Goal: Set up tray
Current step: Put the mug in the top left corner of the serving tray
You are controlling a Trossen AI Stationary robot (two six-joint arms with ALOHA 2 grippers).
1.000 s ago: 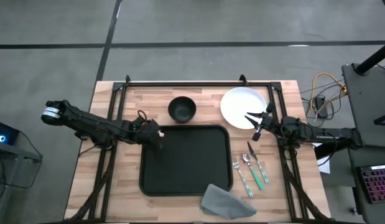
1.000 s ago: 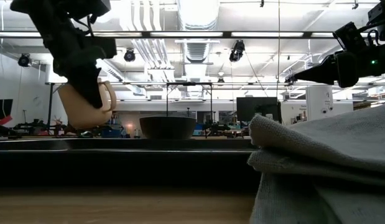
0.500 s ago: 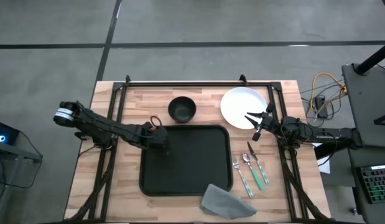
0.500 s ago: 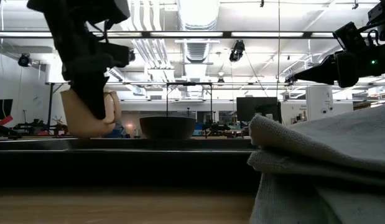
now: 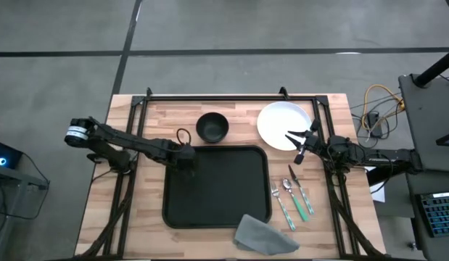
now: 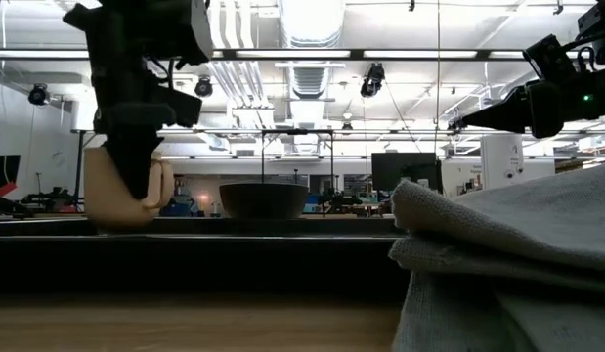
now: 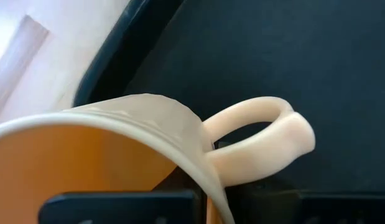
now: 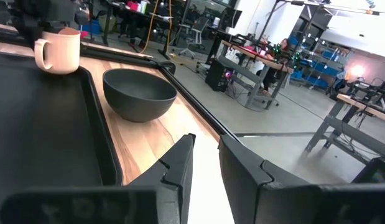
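The black tray (image 5: 224,196) lies mid-table. A cream mug (image 6: 121,191) stands upright in the tray's far-left corner, also seen in the right wrist view (image 8: 57,51). My left gripper (image 5: 186,152) is shut on it from above. My right gripper (image 5: 298,143) is open and hovers over the near-right edge of the white plate (image 5: 278,122), which lies right of the tray's far end; its fingers touch nothing. My left gripper (image 7: 211,208) holds the mug by its rim (image 7: 180,134) beside the handle (image 7: 267,140), one finger inside and one outside the wall. The fingers come from above, pointing down. The mug is upright, its base (image 6: 116,225) down at the tray floor.
A dark bowl (image 5: 212,127) sits on the wood just beyond the tray's far edge. A fork, spoon and green-handled knife (image 5: 293,199) lie right of the tray. A grey folded napkin (image 5: 264,232) overlaps the tray's near-right corner. A black frame rail (image 5: 231,96) runs along the far side.
My left gripper moved right over the tray's far-left corner and came down. The mug it holds went from tilted and lifted to upright with its base down at the tray.
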